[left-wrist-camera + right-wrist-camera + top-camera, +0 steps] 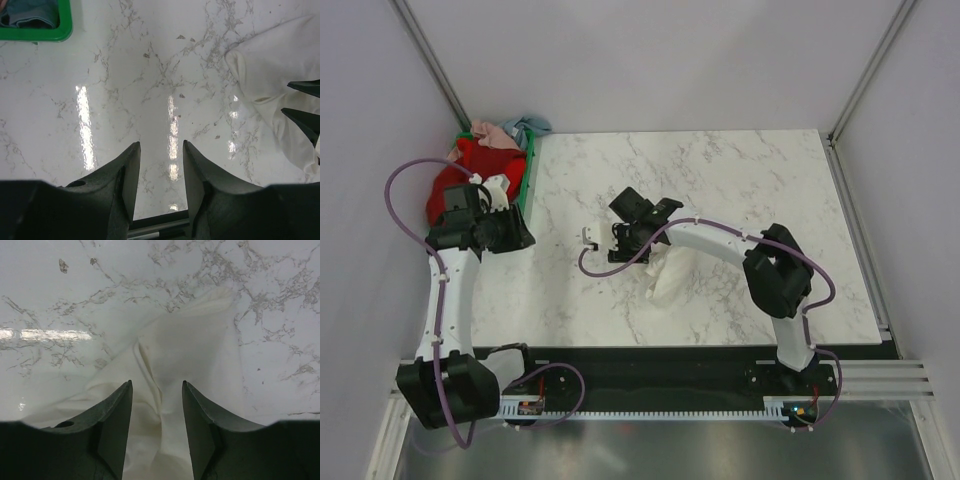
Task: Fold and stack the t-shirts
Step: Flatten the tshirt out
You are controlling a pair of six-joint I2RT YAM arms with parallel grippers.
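A cream-white t-shirt point(670, 278) lies crumpled on the marble table point(740, 180), under my right forearm. My right gripper point(623, 242) hovers over it. In the right wrist view its jaws point(157, 384) stand apart, with a fold of the cream shirt point(190, 350) on the table below them and nothing pinched. More t-shirts, red point(470, 165), pink point(492, 133) and pale blue point(528, 126), are piled in the green crate point(527, 180) at the back left. My left gripper point(520, 237) is beside the crate, open point(161, 145) over bare marble. The cream shirt point(280, 70) shows at its right.
The green crate's corner point(65, 34) appears at the top left of the left wrist view, holding bluish cloth point(30, 12). The right gripper's black fingertips point(305, 115) poke in at that view's right edge. White walls enclose the table at the back and sides.
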